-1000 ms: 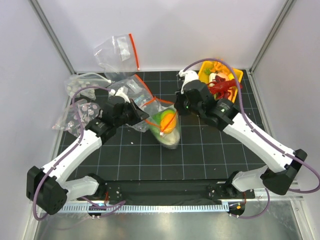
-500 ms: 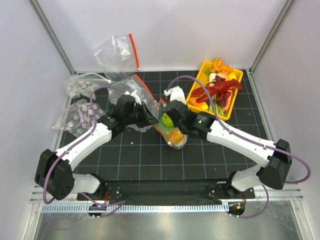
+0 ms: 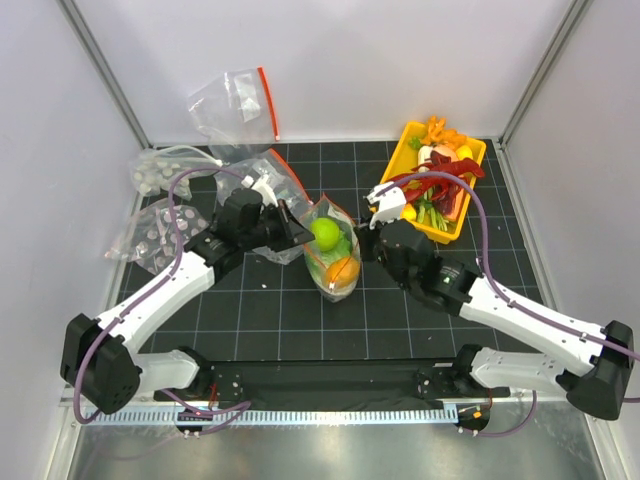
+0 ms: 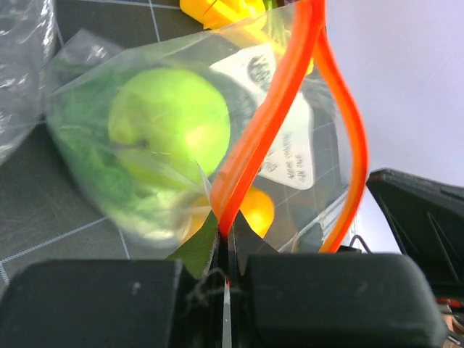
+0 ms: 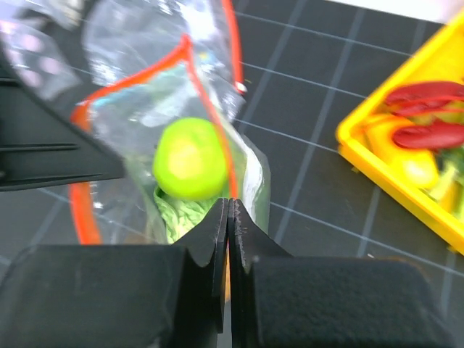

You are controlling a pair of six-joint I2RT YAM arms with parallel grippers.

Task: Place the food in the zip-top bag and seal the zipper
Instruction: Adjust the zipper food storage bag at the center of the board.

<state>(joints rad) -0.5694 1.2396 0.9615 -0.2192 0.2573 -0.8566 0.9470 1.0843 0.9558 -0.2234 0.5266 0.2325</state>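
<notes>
The clear zip-top bag (image 3: 333,262) lies mid-table with the round green fruit (image 3: 323,233), the yellow-orange piece (image 3: 342,270) and the green lettuce (image 3: 318,262) inside. My left gripper (image 3: 297,236) is shut on the red-orange zipper (image 4: 275,94) at the mouth's left end; the fruit (image 4: 170,127) and white label (image 4: 286,156) show beyond its jaws (image 4: 225,235). My right gripper (image 3: 362,243) is shut on the zipper at the mouth's right side (image 5: 229,210), with the fruit (image 5: 190,159) and lettuce (image 5: 174,214) just ahead. The mouth gapes open between the two grippers.
A yellow tray (image 3: 470,205) with the red lobster (image 3: 430,183) and other toy foods stands at the back right, also in the right wrist view (image 5: 362,163). Other clear bags (image 3: 235,100) and dotted pouches (image 3: 158,228) lie at the back left.
My right arm stayed at the bag and now grips the zipper on the mouth's right side. The bag shifted slightly; the left gripper stays on the zipper.
</notes>
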